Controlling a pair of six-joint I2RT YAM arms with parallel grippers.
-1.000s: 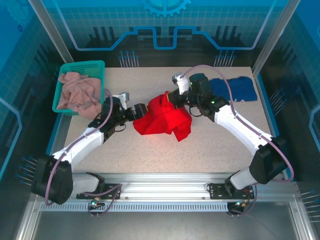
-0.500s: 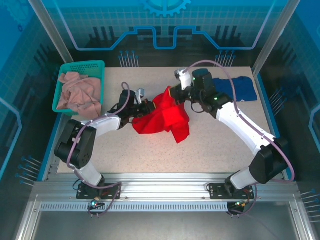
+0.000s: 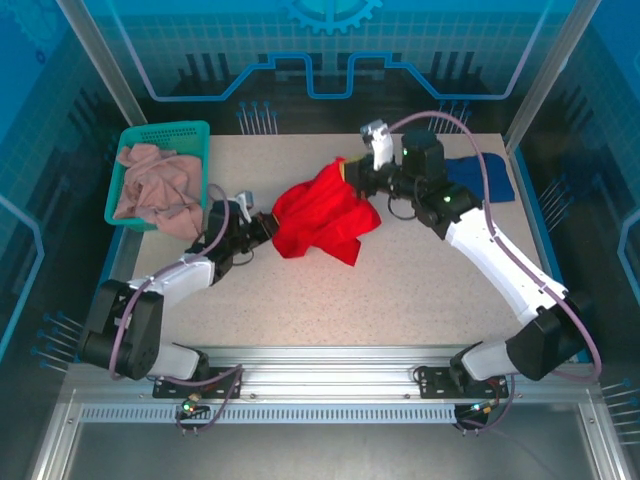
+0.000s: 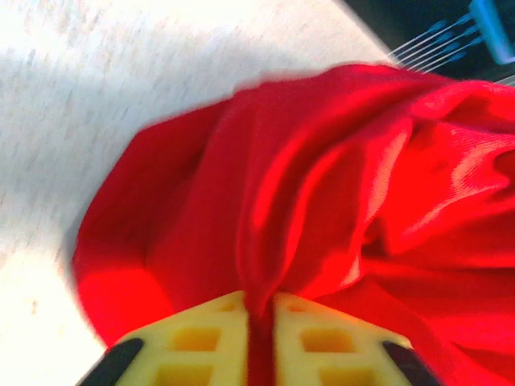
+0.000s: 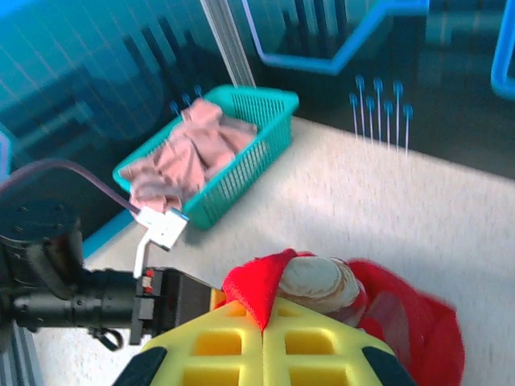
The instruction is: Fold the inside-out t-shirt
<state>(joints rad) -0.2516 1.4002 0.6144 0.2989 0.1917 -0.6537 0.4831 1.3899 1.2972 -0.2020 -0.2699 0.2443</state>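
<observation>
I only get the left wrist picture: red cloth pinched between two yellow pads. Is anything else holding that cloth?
Observer: Yes. In the right wrist view, the right gripper is shut on another fold of the same inside-out t-shirt.
Operator: So what else is lying around it?
Observer: From above, a green basket sits at the far left corner, with a pinkish-beige garment bunched inside it.
Operator: And on the other side?
Observer: A dark blue t-shirt lies at the far right, apart from the red one.
</observation>
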